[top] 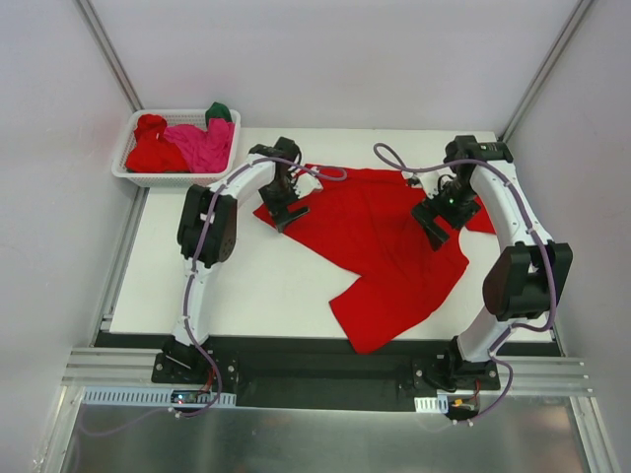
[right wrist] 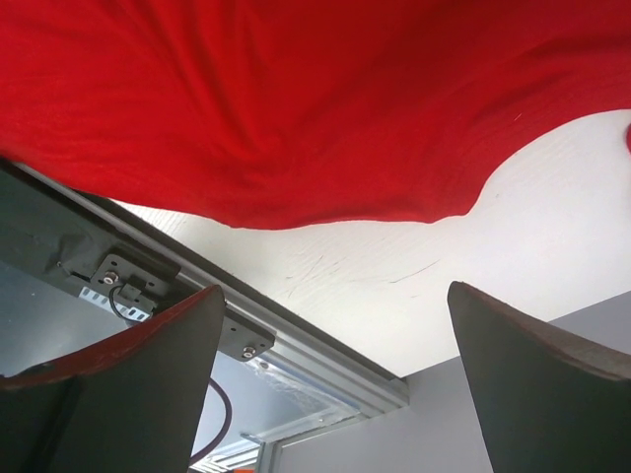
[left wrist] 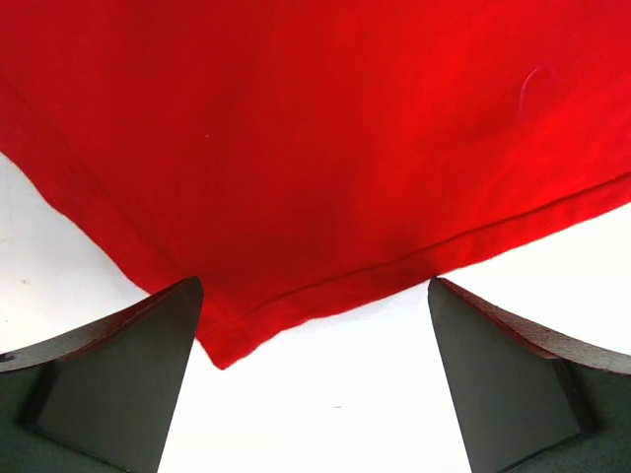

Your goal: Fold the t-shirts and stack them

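Observation:
One bright red t-shirt lies spread and slightly rumpled on the white table. My left gripper hovers at its left corner, open. In the left wrist view that gripper has its jaws wide apart, with the shirt and its hemmed corner just ahead and nothing between them. My right gripper is over the shirt's right part, also open. In the right wrist view the gripper holds nothing, and the shirt fills the upper half. More t-shirts sit in the basket: a red t-shirt, a magenta t-shirt and a dark green t-shirt.
The white lattice basket stands at the table's back left corner. Grey walls enclose the back and sides. An aluminium rail runs along the table's edge in the right wrist view. Bare table shows left of and in front of the spread shirt.

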Available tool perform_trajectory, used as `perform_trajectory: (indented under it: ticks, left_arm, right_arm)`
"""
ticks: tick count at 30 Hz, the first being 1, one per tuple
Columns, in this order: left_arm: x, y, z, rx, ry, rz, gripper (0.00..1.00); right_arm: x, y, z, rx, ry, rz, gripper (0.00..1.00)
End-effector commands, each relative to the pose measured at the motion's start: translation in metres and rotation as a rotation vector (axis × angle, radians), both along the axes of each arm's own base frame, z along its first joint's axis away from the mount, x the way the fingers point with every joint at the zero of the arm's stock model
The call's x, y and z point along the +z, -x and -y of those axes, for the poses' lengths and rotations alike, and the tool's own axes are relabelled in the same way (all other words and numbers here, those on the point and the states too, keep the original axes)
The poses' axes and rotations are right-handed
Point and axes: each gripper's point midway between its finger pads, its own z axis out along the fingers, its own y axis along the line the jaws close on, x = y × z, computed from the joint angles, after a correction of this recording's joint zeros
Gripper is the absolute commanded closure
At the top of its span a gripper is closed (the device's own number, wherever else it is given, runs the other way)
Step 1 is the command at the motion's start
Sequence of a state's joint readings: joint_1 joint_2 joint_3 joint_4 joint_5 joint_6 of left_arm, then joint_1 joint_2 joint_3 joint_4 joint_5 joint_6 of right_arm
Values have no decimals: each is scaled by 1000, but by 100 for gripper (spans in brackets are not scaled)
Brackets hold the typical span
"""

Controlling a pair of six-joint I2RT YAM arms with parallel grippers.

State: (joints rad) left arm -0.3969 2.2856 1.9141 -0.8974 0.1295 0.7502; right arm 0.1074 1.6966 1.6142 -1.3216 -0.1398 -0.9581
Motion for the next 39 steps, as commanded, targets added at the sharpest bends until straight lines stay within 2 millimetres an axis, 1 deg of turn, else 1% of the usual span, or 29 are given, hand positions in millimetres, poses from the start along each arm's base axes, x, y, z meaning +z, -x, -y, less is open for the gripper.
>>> perform_trajectory:
  ticks: [1,5,11,13,15,18,19,20,21,22,24,25,28,31,32,34,35,38,39]
  left_arm:
    - [-4,21,5,7,30,-77,2]
    - [-5,40,5,40,57,-130,2]
    - [-2,49,13,91,115,-183,2]
    - [1,55,14,102,120,-208,2]
    - [7,61,17,128,140,-232,2]
    - [17,77,19,163,154,-287,2]
    - [24,82,18,166,155,-289,2]
    - [23,89,14,167,144,-301,2]
    - [24,92,10,164,132,-296,2]
    - [26,100,5,156,121,-296,2]
    - [27,108,-4,151,93,-293,2]
    - [28,117,-10,142,83,-298,2]
    - [28,128,-27,142,54,-292,2]
    - [29,127,-40,181,48,-287,2]
    - [29,127,-44,189,43,-284,2]
    - [33,124,-52,209,45,-268,2]
    - [34,124,-54,213,41,-264,2]
    - [38,121,-62,216,33,-240,2]
    - [39,120,-63,219,31,-238,2]
  right_arm:
    - [23,86,5,3,19,-323,0]
    - [21,88,4,10,16,-335,0]
    - [20,91,3,15,20,-349,0]
    - [19,92,4,18,24,-351,0]
    - [18,94,5,20,27,-358,0]
    - [14,99,3,20,20,-392,0]
    - [13,100,1,20,11,-397,0]
    - [13,100,-1,18,0,-400,0]
    - [12,100,-3,17,-17,-403,0]
    - [11,100,-4,18,-18,-414,0]
    - [10,96,-5,18,-20,-416,0]
    - [8,95,-5,17,-19,-425,0]
    - [4,94,-4,23,-25,-444,0]
    - [-5,107,1,23,-47,-516,0]
    - [-8,110,-1,15,-74,-540,0]
    - [-14,114,2,2,-100,-579,0]
    - [-18,113,2,-4,-106,-604,0]
    - [-26,100,8,-50,-127,-596,0]
    - [-32,93,15,-109,-127,-595,0]
